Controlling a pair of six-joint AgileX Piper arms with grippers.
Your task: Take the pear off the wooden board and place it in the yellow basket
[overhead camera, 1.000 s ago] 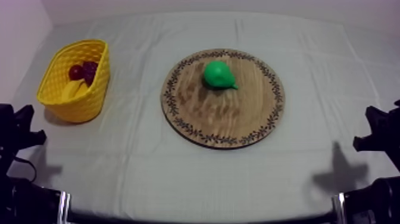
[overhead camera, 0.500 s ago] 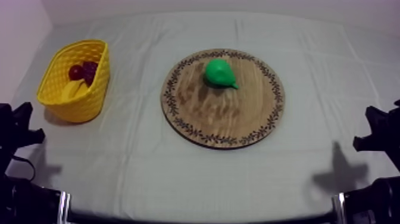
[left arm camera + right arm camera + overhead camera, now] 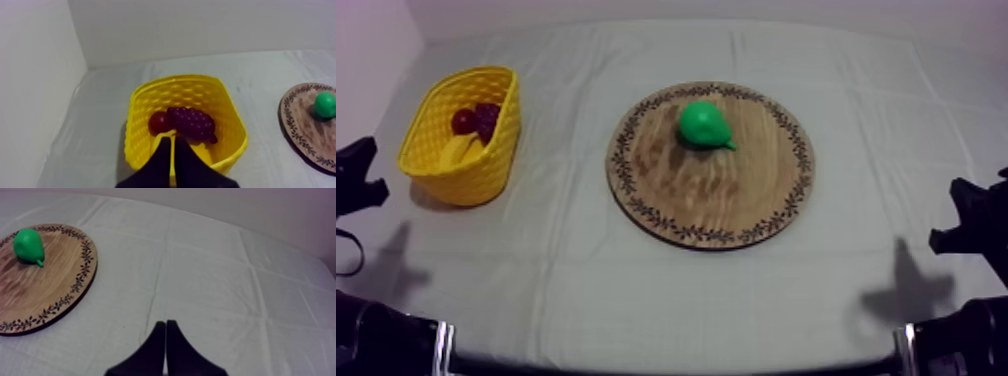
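Note:
The green pear (image 3: 703, 124) lies on the far half of the round wooden board (image 3: 721, 195), its stem pointing right. At the table's left stands the yellow basket (image 3: 486, 165). My left gripper (image 3: 366, 180) hangs at the left edge, a little in front of the basket. In the left wrist view its fingers (image 3: 170, 142) lie together as a wedge over the basket's near wall (image 3: 135, 145), with the pear (image 3: 325, 104) far off. My right gripper (image 3: 165, 324) is shut on nothing over bare cloth, well to the right of the pear (image 3: 27, 244) and the board (image 3: 45, 293).
In the basket lie a small red fruit (image 3: 463, 121), a bunch of grapes (image 3: 487, 117) and a banana (image 3: 458, 150). A white wall runs close along the table's left side. My right arm (image 3: 966, 225) sits low at the right edge.
My left arm has moved up along the left edge toward the basket. The pear, board, basket and right arm have not moved.

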